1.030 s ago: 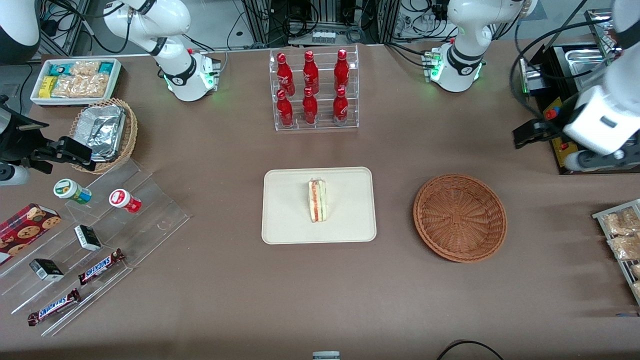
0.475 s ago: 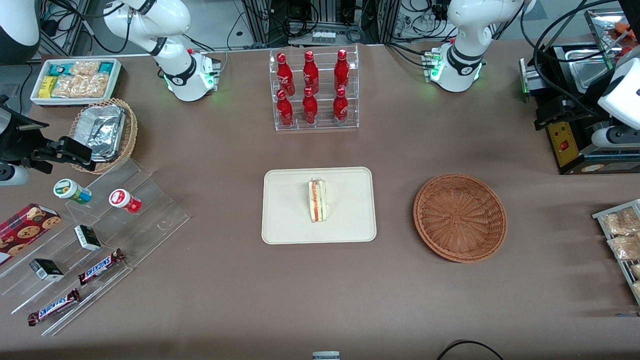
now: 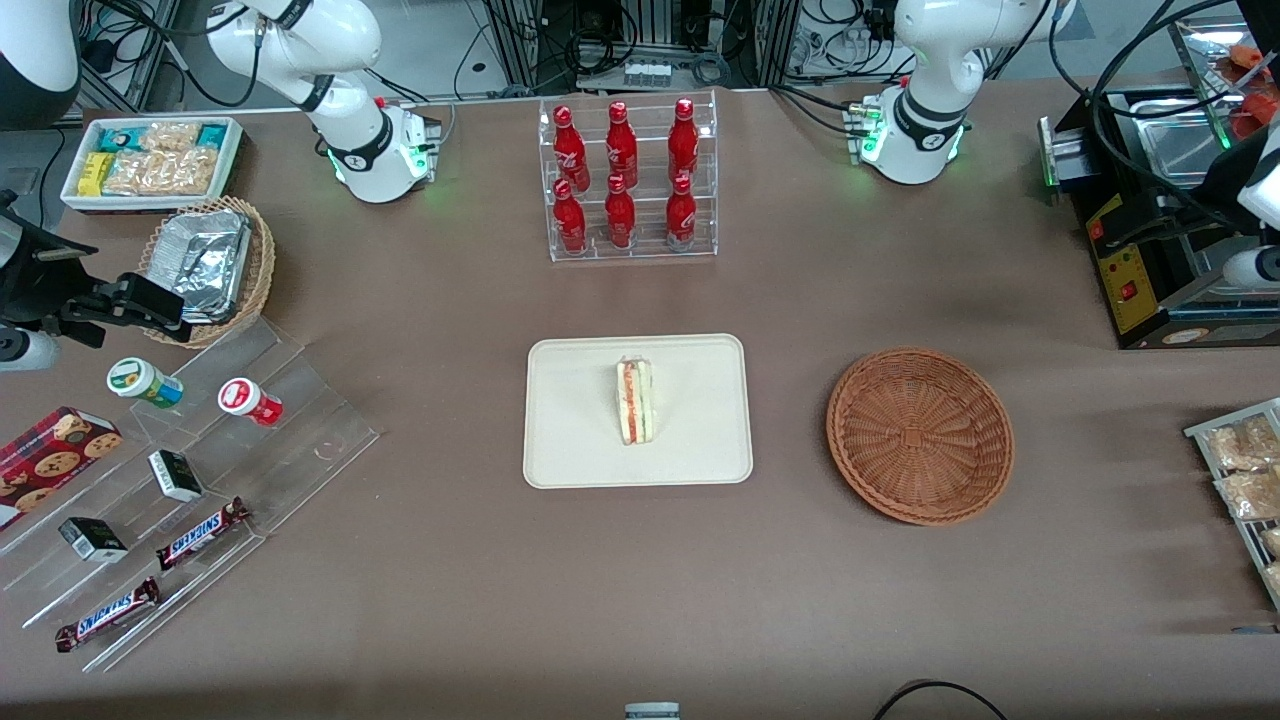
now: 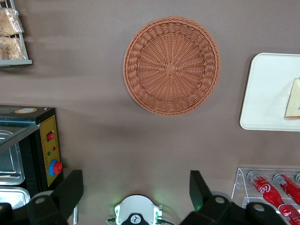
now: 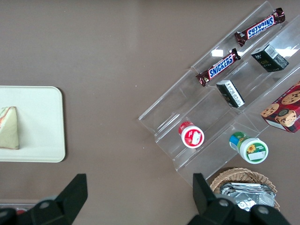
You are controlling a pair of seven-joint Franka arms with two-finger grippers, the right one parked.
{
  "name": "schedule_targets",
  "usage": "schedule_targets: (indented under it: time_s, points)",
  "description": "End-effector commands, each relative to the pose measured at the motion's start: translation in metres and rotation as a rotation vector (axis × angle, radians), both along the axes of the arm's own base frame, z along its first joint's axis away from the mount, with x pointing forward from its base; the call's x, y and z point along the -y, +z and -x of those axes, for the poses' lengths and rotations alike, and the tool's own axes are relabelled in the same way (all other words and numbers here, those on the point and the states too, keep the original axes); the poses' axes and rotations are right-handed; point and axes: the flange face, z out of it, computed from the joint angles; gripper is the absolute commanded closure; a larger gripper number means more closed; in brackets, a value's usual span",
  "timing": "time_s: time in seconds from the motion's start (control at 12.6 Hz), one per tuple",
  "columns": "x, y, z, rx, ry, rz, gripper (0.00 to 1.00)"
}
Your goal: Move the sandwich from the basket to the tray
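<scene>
The sandwich (image 3: 634, 402), a pale wedge with red and green filling, lies on the cream-white tray (image 3: 570, 450) at the middle of the table. Beside the tray, toward the working arm's end, sits the reddish-brown wicker basket (image 3: 920, 435) with nothing in it. My gripper (image 4: 135, 187) hangs high above the table near the working arm's base, open, its two black fingers (image 4: 70, 192) wide apart and holding nothing. From there the left wrist view looks down on the basket (image 4: 171, 65), the tray's edge (image 4: 267, 93) and a corner of the sandwich (image 4: 293, 99).
A clear rack of red bottles (image 3: 627, 178) stands farther from the front camera than the tray. A black machine (image 3: 1140, 270) and a wire rack of snack bags (image 3: 1240, 470) sit at the working arm's end. Acrylic steps with candy (image 3: 200, 470) and a foil-filled tan basket (image 3: 210, 262) occupy the parked arm's end.
The left arm has pulled back toward its own end of the table and largely left the front view. Sandwich, tray and basket have not moved.
</scene>
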Motion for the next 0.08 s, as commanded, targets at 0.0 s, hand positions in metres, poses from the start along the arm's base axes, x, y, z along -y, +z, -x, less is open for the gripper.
schedule_targets:
  time_s: [0.0]
  points:
    - [0.0032,0.0029,0.0015,0.015,-0.012,0.021,0.0]
